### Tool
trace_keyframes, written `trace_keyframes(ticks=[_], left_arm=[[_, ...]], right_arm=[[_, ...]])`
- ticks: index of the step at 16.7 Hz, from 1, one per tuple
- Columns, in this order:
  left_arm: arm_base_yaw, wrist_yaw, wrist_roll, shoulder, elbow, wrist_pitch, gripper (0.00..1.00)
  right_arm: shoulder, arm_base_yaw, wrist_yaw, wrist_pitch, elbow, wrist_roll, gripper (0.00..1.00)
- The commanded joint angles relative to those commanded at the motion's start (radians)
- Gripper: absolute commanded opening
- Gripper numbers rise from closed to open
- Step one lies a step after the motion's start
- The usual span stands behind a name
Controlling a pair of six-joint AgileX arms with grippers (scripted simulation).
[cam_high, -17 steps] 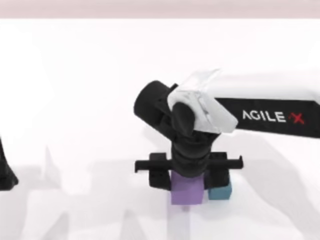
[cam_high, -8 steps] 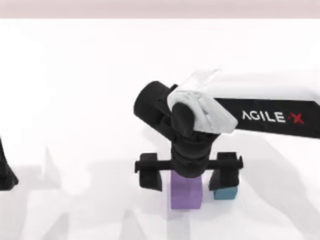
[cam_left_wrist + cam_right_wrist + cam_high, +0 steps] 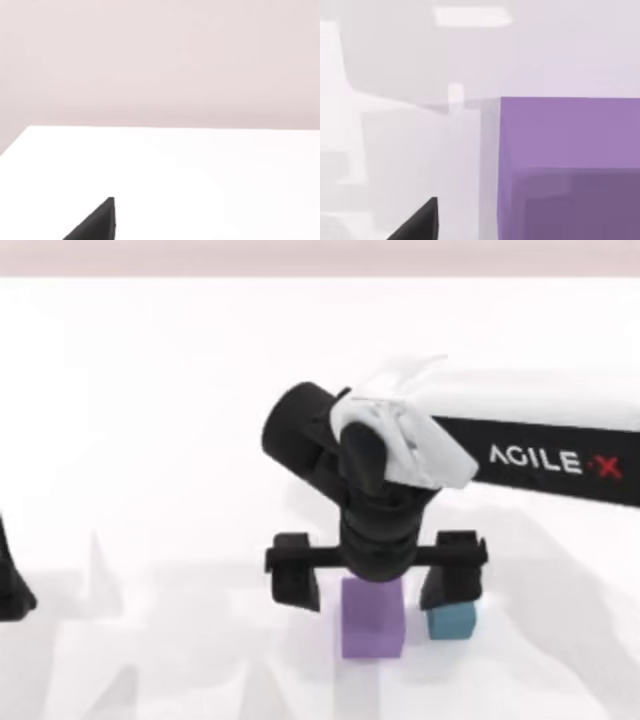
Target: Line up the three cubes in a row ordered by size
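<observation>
1. Purple cube [image 3: 372, 617]: medium size, resting on the table [image 3: 150, 440] near its front edge, a little right of centre; fills the lower right of the right wrist view [image 3: 570, 165].
2. Teal cube [image 3: 452, 621]: smallest, just beside the purple cube on its right, a narrow gap between them.
3. Blue cube: not visible in any view.
4. Right gripper [image 3: 376, 575]: hanging over the purple cube, fingers spread wide and straddling it without contact; right finger overlaps the teal cube's back edge.
5. Left gripper [image 3: 12, 590]: parked at the table's left edge; finger state indeterminable.
6. Step, as judged: purple cube placed and let go. Next call: lift clear without nudging either cube, then find the blue cube.
</observation>
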Motion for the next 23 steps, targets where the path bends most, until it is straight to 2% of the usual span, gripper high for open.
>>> trace_keyframes(ticks=[5,12,17,23], left_arm=[[0.000,0.000,0.000,0.000,0.000,0.000,1.00],[0.000,0.000,0.000,0.000,0.000,0.000,1.00],[0.000,0.000,0.000,0.000,0.000,0.000,1.00],[0.000,0.000,0.000,0.000,0.000,0.000,1.00]], right_arm=[[-0.053,0.006,-0.001,-0.170,0.111,-0.002,1.00],[-0.034,-0.026,-0.001,-0.183,0.141,-0.039,1.00],[0.078,-0.212,-0.003,-0.249,0.307,-0.285,1.00],[0.244,-0.533,-0.007,-0.352,0.552,-0.757,1.00]])
